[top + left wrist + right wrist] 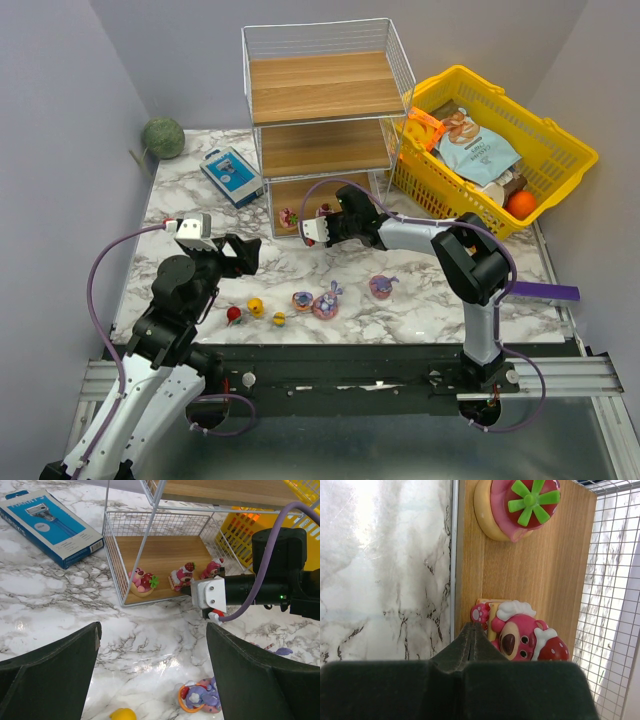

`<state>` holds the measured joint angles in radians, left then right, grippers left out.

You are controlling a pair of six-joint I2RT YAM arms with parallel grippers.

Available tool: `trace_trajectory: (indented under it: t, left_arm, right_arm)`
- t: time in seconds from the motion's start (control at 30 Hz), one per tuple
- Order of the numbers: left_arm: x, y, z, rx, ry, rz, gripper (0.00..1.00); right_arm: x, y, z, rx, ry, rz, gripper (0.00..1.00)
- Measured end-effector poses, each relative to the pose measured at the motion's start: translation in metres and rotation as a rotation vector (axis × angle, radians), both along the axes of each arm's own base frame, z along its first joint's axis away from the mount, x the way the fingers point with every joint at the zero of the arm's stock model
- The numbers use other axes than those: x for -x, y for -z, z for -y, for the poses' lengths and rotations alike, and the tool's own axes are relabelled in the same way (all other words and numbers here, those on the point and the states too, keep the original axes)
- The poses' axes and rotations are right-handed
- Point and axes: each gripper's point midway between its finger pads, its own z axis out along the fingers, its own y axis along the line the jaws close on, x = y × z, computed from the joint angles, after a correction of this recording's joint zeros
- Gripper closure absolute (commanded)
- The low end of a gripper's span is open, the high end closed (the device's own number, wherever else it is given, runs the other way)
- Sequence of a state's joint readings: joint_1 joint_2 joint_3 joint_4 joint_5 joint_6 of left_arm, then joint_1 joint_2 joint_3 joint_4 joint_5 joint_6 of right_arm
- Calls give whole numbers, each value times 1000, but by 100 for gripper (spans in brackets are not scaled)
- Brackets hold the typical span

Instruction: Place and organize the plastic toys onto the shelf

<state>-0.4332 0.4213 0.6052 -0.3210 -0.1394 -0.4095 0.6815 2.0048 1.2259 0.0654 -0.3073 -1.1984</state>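
From above, the shelf point(320, 88) stands at 12 o'clock on the marble worktop point(420, 300). A yellow basket point(560, 150) sits just beside it at 2 o'clock and a blue-white box point(232, 176) at 10 o'clock. The right arm point(420, 232) stretches from 5 o'clock to the front of the shelf's bottom tier, its jaws closed with nothing in them. The left arm point(180, 290) sits at 8 o'clock, its jaws wide and empty. A row of loose toys point(327, 300) lies on the worktop toward 6 o'clock, running from a red one point(233, 314) to a purple one point(382, 286).

In the left wrist view, the left jaws gape along the bottom edge with nothing between them. Three pink-red toys point(181, 576) stand in a line on the shelf's bottom board. The right arm comes in from 3 o'clock, just in front of them. A bunny-eared toy point(200, 697) and a yellow toy point(123, 714) lie on the worktop at 6 o'clock.

In the right wrist view, the right jaws are pressed together and hold nothing. Their tips are just beside a bear-faced cake toy point(520, 635) on the wooden board; whether they touch it cannot be told. A strawberry-topped toy point(520, 505) sits at 12 o'clock, apart from it.
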Motion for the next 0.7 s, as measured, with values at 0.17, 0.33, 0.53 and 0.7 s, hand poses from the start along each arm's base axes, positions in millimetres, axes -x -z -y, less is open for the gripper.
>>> trace_trajectory:
  t: [0.17,0.33,0.53,0.7]
  left_arm:
    - [0,0,0,0,0,0,6]
    - [0,0,0,0,1,0,6]
    - [0,0,0,0,1,0,6]
    - [0,0,0,0,1,-1,6]
  right_arm:
    - [-2,0,2,6,3,7,99]
    - [-2,0,2,6,3,8,99]
    - [-2,0,2,7,3,8,99]
    - [-4,1,4,12,0,15,99]
